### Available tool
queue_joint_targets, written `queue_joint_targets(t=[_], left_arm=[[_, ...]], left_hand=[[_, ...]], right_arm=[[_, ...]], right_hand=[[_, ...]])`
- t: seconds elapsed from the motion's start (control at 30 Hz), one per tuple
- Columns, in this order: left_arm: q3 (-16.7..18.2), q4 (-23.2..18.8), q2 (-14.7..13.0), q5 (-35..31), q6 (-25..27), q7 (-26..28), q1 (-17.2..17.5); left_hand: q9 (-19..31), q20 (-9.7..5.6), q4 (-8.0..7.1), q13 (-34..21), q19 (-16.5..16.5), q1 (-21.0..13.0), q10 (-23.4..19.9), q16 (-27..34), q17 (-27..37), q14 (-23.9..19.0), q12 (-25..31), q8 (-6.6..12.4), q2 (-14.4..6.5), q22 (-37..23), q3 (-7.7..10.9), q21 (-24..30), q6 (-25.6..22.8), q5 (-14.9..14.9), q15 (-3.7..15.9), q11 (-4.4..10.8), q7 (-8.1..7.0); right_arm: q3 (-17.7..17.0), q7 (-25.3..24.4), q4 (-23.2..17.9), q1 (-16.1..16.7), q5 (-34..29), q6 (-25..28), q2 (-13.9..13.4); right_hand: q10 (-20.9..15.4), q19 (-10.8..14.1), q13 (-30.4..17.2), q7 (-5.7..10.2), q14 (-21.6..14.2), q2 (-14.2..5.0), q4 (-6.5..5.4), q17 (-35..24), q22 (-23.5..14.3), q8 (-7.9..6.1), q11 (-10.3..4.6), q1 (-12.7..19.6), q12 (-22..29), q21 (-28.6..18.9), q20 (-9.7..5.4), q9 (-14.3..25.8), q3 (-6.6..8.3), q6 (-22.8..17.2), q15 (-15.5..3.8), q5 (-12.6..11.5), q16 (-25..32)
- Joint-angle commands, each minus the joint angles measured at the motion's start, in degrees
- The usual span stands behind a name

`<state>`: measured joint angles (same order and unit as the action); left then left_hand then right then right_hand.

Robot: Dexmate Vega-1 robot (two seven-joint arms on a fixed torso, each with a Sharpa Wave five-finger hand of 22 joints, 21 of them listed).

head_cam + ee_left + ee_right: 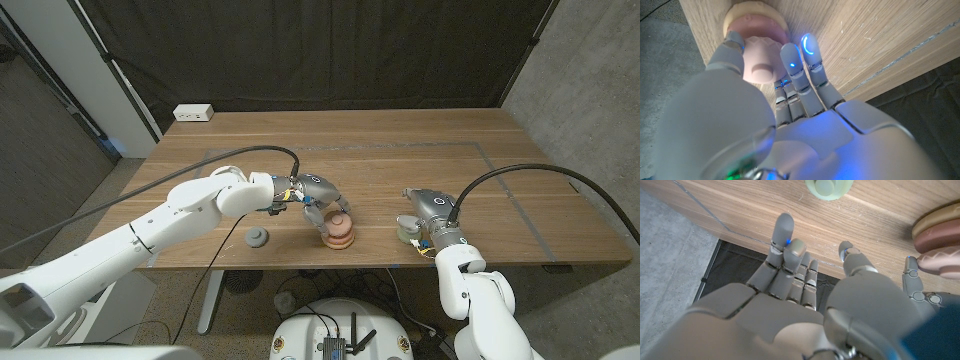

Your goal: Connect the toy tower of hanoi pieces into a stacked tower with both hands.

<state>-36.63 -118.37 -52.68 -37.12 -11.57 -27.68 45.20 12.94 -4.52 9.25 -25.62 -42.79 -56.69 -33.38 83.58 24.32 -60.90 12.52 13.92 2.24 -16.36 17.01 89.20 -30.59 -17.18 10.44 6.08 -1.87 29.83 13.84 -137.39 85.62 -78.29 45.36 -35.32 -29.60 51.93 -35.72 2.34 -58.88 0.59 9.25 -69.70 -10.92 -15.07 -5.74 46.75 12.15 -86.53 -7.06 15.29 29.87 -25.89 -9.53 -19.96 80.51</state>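
Stack (338, 229) sits near the worktop's (420, 150) front edge, roughly mid-width; I take it as my landmark. It reads as pinkish-brown discs, widest at the bottom, axis upright. My left hand (312, 195) is on it from the stack's left: in the left wrist view the thumb and fingers (799, 64) bracket the pink top piece (761, 60), which sits over a cream disc (740, 12). I judge the hand to be holding that top piece, either seating it or steadying the stack.

Green piece (407, 227) lies to the stack's right, just beside my right hand (432, 215). In the right wrist view it is a small pale green knob (829, 187) ahead of the fingertips (785, 226), clear of them, with the fingers apart and nothing in the hand. The right hand is plainly the nearer one for it.

Grey piece (258, 237) lies to the stack's left, near the front edge, under the left forearm; neither hand touches it.

Coming move, as I judge it: right hand reaches forward to the green piece, then carries it leftward to the stack.

Worktop is pale wood with faint tape lines. Behind it hangs a black curtain; a white power strip (193, 113) rests at the far left corner.
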Motion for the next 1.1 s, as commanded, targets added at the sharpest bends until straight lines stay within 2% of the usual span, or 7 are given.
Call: queue_joint_targets(t=[0.03,0.73,1.1], left_arm=[[-0.55,0.33,0.32,-0.14,0.16,-0.37,0.1],[-1.05,1.3,0.33,-0.43,1.57,0.63,0.91],[-1.39,0.95,0.34,-1.13,2.03,0.12,0.74]], left_hand=[[0.1,-7.46,-0.12,-0.17,0.26,-0.21,-4.34,0.03,0.31,-0.36,0.17,-0.38,-0.59,-0.12,0.11,-0.1,-0.56,-0.25,2.14,3.99,-0.21],[0.14,-7.48,0.02,-0.37,0.23,-0.47,-4.28,-0.06,0.33,-0.29,-0.08,-0.62,-0.6,-0.19,0.21,-0.01,-0.58,-0.3,2.15,4.03,-0.11],[0.13,-7.4,-0.05,-0.26,0.34,-0.29,-2.71,-0.23,0.26,-0.04,-0.85,-1.09,-0.36,-0.14,0.07,-0.06,0.28,-0.27,2.13,3.83,0.06]], right_arm=[[-0.01,-0.19,-0.26,0.28,-0.02,0.38,-0.27],[-0.4,-0.73,-0.63,1.08,0.55,0.26,-0.74],[-0.52,-0.88,-0.88,1.26,0.69,0.27,-1.08]], right_hand=[[-0.39,0.04,-0.14,0.01,-0.29,-0.14,0.0,-0.08,-0.11,0.08,-0.01,0.71,-0.1,-0.17,-5.32,0.16,0.55,-0.75,-2.95,-0.31,0.34],[-0.86,0.07,-0.17,0.03,-0.23,-0.23,0.04,-0.06,-0.1,0.09,-0.2,0.67,-0.03,-0.18,-5.32,0.15,0.72,-0.96,-2.95,-0.48,0.36],[-1.01,0.04,-0.24,0.01,-0.22,-0.24,0.06,-0.08,-0.07,0.1,-0.17,0.61,-0.04,-0.14,-5.31,0.14,0.79,-1.07,-2.96,-0.56,0.39]])
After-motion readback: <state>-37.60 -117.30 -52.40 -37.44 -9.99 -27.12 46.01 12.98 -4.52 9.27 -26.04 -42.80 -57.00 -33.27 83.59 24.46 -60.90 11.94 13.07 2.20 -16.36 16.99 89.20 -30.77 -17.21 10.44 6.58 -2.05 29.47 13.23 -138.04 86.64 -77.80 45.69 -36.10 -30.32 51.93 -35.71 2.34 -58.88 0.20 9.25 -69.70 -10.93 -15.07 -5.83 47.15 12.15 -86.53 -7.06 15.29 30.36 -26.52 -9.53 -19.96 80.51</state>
